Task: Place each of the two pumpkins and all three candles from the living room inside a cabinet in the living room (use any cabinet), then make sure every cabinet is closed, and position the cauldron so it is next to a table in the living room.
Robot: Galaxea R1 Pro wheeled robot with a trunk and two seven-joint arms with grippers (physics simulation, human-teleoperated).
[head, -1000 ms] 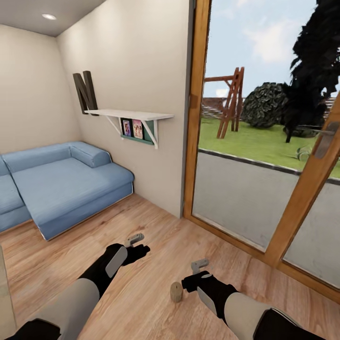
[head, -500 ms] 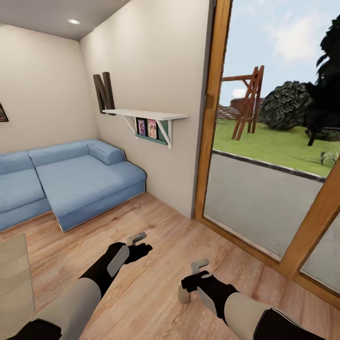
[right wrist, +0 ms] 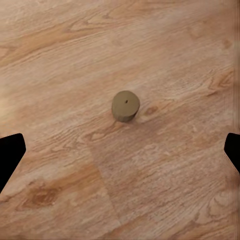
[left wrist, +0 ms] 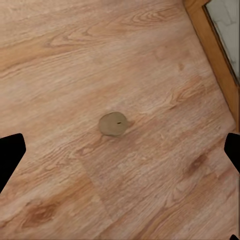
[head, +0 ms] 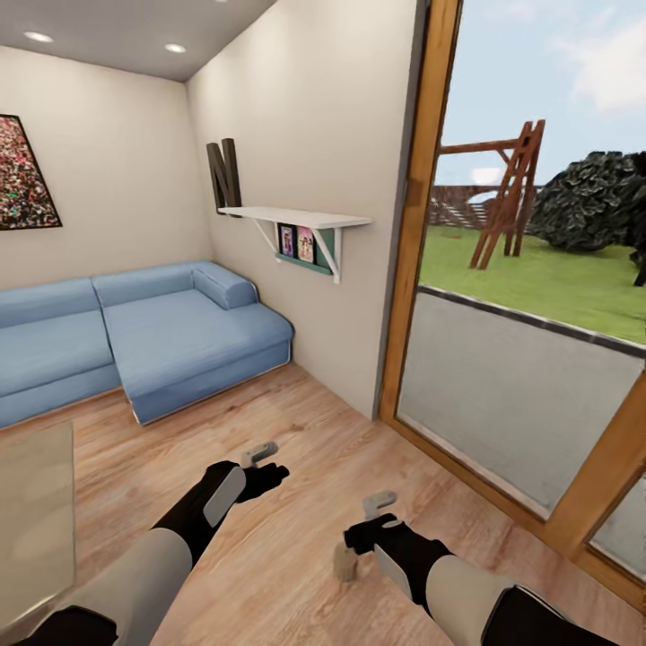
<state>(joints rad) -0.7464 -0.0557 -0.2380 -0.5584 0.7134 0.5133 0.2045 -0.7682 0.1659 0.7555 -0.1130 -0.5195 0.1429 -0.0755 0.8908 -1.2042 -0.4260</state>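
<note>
While both arms hang low over the wooden floor [head: 296,422], one tan candle [head: 345,563] stands upright on the boards, and everything else can be placed from it. Farthest to the left of the candle, a corner of the glossy grey-beige table [head: 36,511] enters the head view. Beyond that, against the back wall, sits the blue sofa [head: 179,336], well apart from the candle, with a framed picture [head: 22,175] above it. Closer in, the left gripper [head: 262,459] hovers over bare floor to the left of the candle and a little farther from the robot; its fingers are spread wide, the dark tips [left wrist: 10,155] showing at opposite edges of the left wrist view with the candle [left wrist: 113,123] between them, far below. On the side wall above is a white shelf [head: 296,218] carrying a dark letter N. The right gripper [head: 377,511] hangs just to the right of the candle (the black wrist overlaps its top edge in the head view), fingers likewise spread wide and holding nothing; the right wrist view looks straight down on the candle [right wrist: 125,105]. Farthest right, the wood-framed glass door [head: 422,224] shows the lawn.
</note>
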